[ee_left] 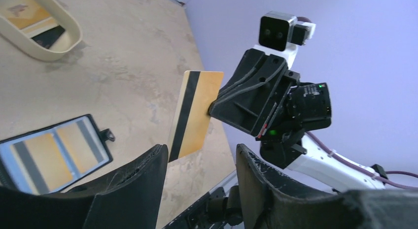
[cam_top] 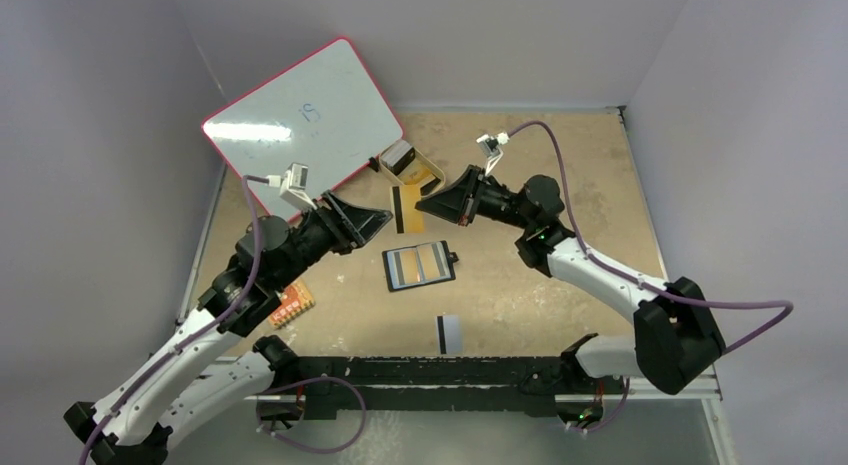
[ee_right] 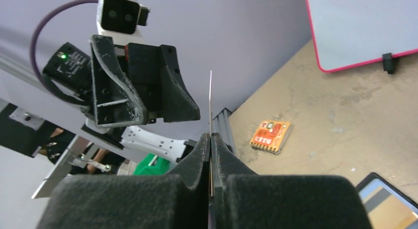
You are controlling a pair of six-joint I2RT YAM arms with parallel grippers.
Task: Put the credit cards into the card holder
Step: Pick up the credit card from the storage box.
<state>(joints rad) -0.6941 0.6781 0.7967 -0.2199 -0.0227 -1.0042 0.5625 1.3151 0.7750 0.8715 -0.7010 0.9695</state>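
Top external view: the right pincer (cam_top: pixel 426 207) is pressed together on the right edge of the orange-gold card (cam_top: pixel 407 211). It holds the card off the counter (cam_top: pixel 500 310), just beyond the far side of the card holder (cam_top: pixel 420 266). The left pincer (cam_top: pixel 378 223) is spread and empty, its opening turned toward the card's striped left edge, just beside it.

The holder lies open at mid-counter, inner face up (there are already cards in its pockets). A grey card (cam_top: pixel 449 332) lies apart at the near edge.

We judge the step in hand to be a mid-air handover or regrasp of a further card, ahead of insertion. The next move calls for the left pincer to close on the free edge, or for the right to carry the card down and align a short edge with a pocket mouth.

The card's long axis runs near to far, with the black stripe along its left side. The right wrist view shows it edge-on between the fingers.
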